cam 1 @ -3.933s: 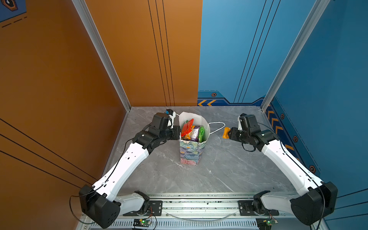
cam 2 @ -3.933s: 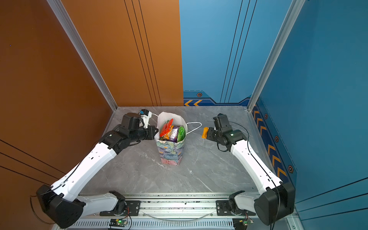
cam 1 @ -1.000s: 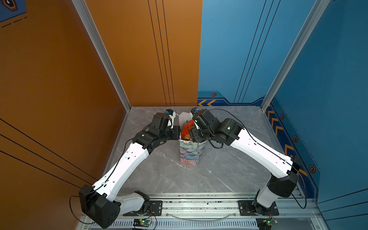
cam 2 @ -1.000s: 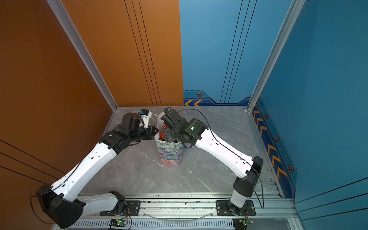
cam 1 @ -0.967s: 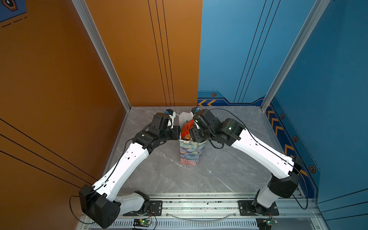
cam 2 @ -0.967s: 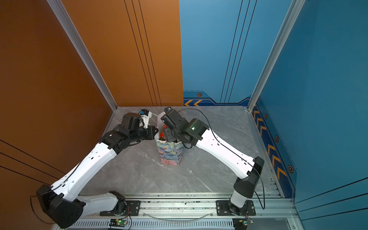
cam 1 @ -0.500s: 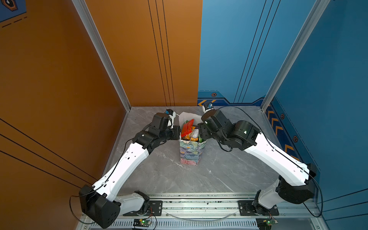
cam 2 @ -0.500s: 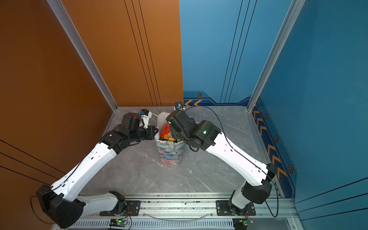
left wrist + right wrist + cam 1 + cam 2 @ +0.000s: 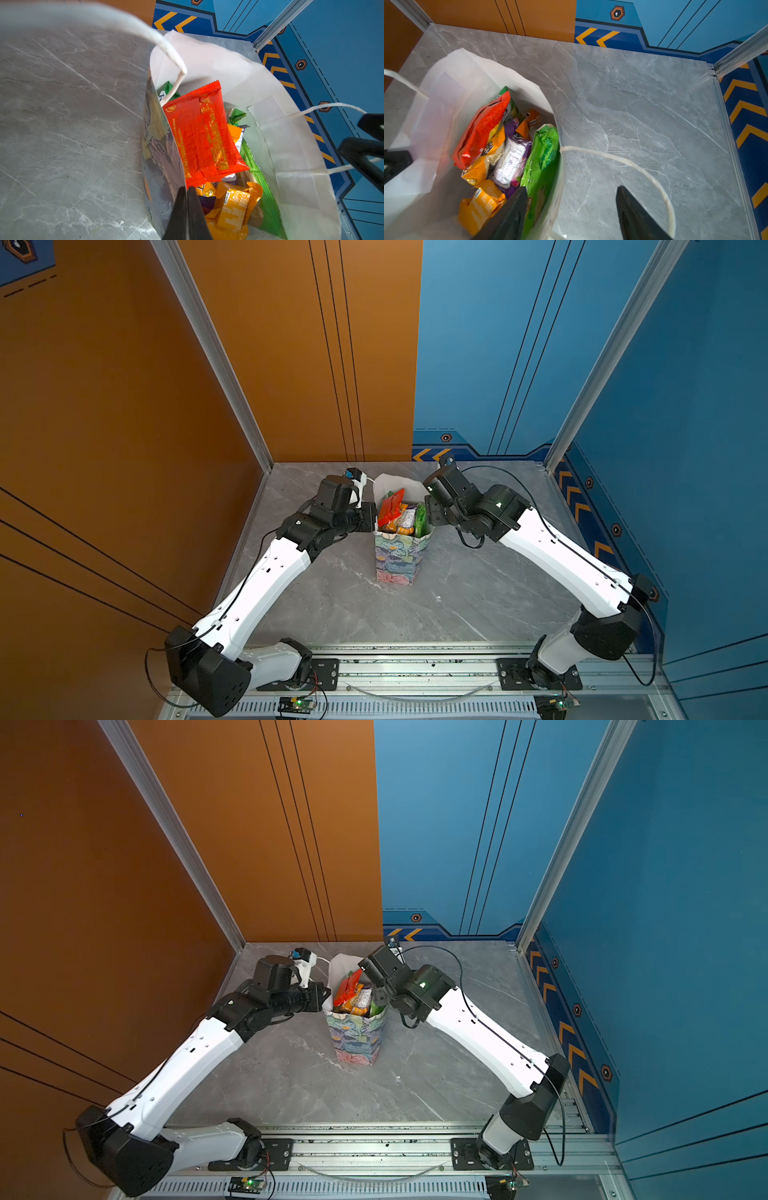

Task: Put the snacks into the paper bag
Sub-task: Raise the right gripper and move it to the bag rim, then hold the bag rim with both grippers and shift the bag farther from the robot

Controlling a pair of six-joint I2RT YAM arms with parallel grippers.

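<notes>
Floral paper bag stuffed with snack packets.
Rim pinched by left gripper; right gripper spread, straddling opposite wall.

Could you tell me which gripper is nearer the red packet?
Left gripper: shut on the bag rim beside the red packet; right gripper open over the opposite wall.

hidden: I can't see the snacks lying deeper under the red packet | cut off: paper bag runs past the edge in both wrist views | blurred: cord handle near my left lens
</notes>
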